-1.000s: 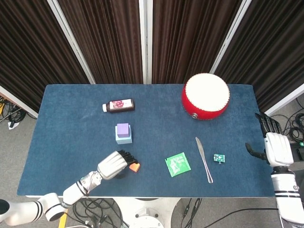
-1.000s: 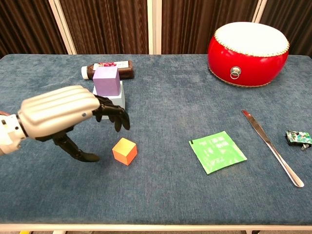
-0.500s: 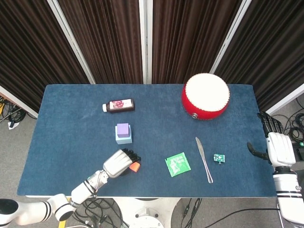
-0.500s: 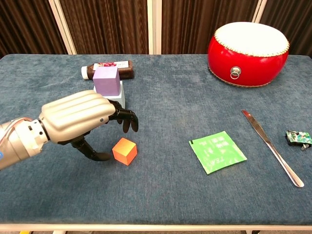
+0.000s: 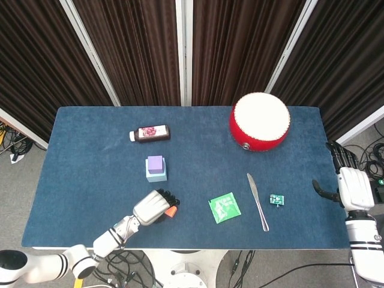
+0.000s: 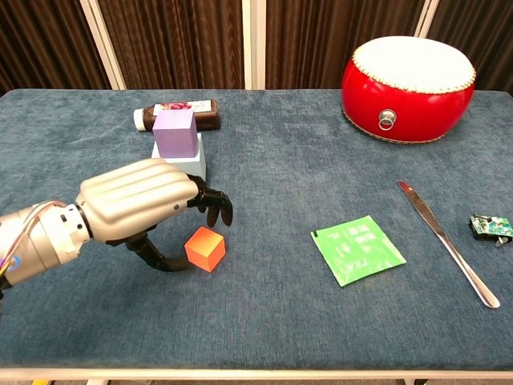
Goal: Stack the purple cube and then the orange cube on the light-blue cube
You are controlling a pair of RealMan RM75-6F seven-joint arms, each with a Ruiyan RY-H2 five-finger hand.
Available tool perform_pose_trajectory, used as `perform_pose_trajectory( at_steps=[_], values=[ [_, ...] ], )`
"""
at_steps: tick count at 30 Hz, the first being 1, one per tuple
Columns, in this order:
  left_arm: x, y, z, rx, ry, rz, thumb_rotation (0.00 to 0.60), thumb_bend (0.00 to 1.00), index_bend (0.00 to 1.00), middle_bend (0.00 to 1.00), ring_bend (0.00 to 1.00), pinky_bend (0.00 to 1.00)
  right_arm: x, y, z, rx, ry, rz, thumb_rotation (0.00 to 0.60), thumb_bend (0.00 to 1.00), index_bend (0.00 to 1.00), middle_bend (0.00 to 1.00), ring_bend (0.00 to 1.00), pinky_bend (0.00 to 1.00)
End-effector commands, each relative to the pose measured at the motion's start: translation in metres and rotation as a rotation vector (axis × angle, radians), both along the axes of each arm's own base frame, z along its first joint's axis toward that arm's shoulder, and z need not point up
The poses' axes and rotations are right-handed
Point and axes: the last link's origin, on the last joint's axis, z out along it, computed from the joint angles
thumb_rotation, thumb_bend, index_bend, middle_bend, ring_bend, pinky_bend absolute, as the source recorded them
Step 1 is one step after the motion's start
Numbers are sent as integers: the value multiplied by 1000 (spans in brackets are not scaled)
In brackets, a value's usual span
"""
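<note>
The purple cube sits on top of the light-blue cube left of the table's middle. The orange cube lies on the blue cloth near the front edge. My left hand arches over the orange cube: its dark fingers hang just above the cube's top and the thumb reaches its left side, with no firm grip visible. My right hand hangs off the table's right edge, fingers apart and holding nothing; the chest view does not show it.
A red drum stands at the back right. A dark bottle lies behind the stacked cubes. A green packet, a knife and a small circuit board lie front right.
My left hand has slid right over the orange cube, and its thumb has come in against the cube's left side. The cube and the right hand have stayed put.
</note>
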Motion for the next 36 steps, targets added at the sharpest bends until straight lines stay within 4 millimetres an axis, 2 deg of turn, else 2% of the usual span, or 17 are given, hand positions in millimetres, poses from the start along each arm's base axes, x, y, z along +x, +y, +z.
perform_pose_trajectory(
  at_steps=[1,20,25,29,32,36],
  values=[
    [0,1,-3,-7,2,3,600,236,405,525,401,476,0,0,0,0,-1,0,600,220,0,8,0,0],
    [-1,4,-9,-35,8,16,600,287,418,572,404,482,0,-1,0,0,-3,-5,600,220,0,8,0,0],
    [-5,3,-6,-27,0,33,600,295,429,586,410,490,0,-2,1,-3,-5,-6,600,220,0,8,0,0],
    [-13,3,10,-2,-8,59,600,296,429,587,412,491,0,-2,1,-1,-5,-4,600,220,0,8,0,0],
    [-23,6,32,36,-9,101,600,298,429,587,414,491,0,-2,0,4,-4,-3,600,220,0,8,0,0],
    [-38,13,72,132,13,150,600,301,429,587,417,493,1,-1,-2,12,1,2,600,220,0,7,0,0]
  ],
)
